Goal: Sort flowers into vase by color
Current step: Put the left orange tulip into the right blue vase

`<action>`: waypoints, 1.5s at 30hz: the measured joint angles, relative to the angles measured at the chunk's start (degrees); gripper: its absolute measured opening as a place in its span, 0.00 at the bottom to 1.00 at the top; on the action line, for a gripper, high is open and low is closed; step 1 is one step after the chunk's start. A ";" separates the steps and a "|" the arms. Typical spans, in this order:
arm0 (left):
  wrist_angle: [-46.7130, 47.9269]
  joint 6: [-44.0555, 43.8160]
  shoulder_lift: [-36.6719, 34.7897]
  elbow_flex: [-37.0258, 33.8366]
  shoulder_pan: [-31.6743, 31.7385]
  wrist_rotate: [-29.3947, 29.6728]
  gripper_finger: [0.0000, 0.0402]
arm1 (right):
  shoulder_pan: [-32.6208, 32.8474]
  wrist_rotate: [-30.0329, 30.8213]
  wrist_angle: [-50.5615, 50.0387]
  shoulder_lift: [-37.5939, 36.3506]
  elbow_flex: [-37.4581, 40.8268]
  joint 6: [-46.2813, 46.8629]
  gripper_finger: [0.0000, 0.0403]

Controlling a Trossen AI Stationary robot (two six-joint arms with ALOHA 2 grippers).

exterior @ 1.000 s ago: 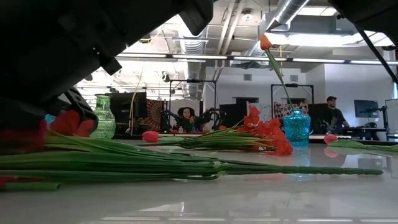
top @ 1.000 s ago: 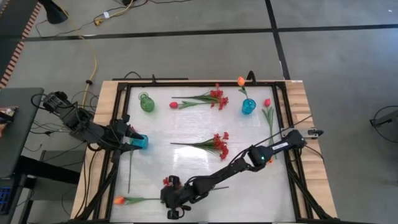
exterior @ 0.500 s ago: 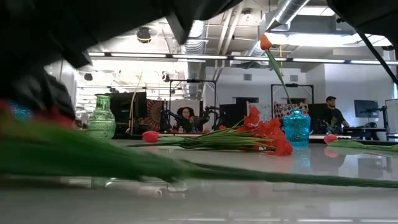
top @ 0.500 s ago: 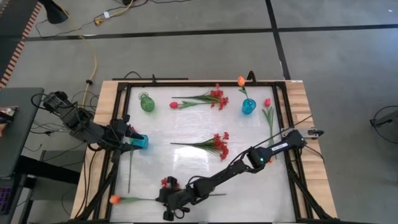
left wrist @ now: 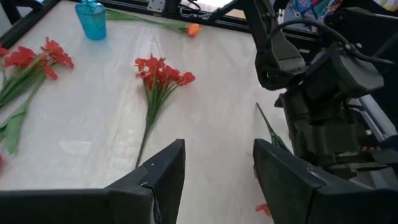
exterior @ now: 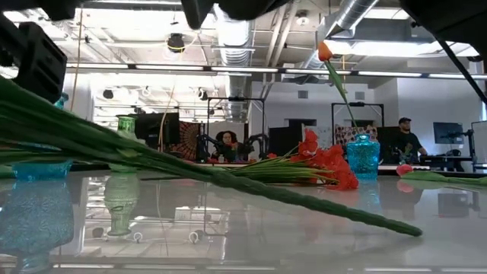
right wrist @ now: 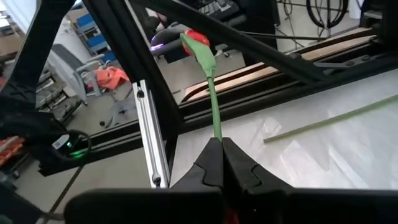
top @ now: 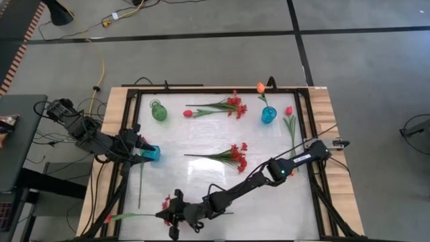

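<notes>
Tulip stem pinched in the low-stretched right gripper's closed jaws.

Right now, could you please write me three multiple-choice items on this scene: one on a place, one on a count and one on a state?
1. Where is the orange tulip?
A. Standing in the blue vase
B. Lying flat beside a red spray
C. On the floor

2. How many vases stand on the table?
A. Two
B. Three
C. Four

3. What is the right pincer doing?
A. Hanging open with nothing in it
B. Shut on a tulip stem
C. Shut on a vase rim

Key:
1 A: the low view shows its stem rising from that vase.
2 B: there is a green vase, that blue vase and a second blue vase.
3 B: in the right wrist view the stem runs out from between the closed fingers.
</notes>
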State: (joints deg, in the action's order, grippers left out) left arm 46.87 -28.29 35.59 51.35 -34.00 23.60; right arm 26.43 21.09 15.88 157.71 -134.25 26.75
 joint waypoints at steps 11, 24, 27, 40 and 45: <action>-0.02 -0.44 -0.02 0.00 0.00 -1.79 0.44 | 3.29 11.12 -28.53 -5.55 -0.46 4.87 0.04; -1.14 -1.33 -1.48 -0.04 -0.02 -6.69 0.44 | 4.18 29.02 -25.72 -5.95 -0.46 11.73 0.04; -4.06 -0.81 -4.45 -0.04 -0.04 -5.84 0.44 | 4.34 31.71 -25.04 -5.95 -0.46 12.76 0.04; -13.95 -9.60 -21.75 -10.03 -0.02 -0.36 0.44 | 4.20 31.85 -23.54 -5.83 -0.46 13.61 0.06; -17.82 -10.41 -23.04 -13.23 -0.02 -0.38 0.44 | 3.62 30.38 -23.60 -5.75 -0.46 15.26 0.18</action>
State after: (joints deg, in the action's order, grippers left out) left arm 29.06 -38.70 12.56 38.13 -34.02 23.21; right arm 30.04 51.47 -7.72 151.96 -134.72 42.01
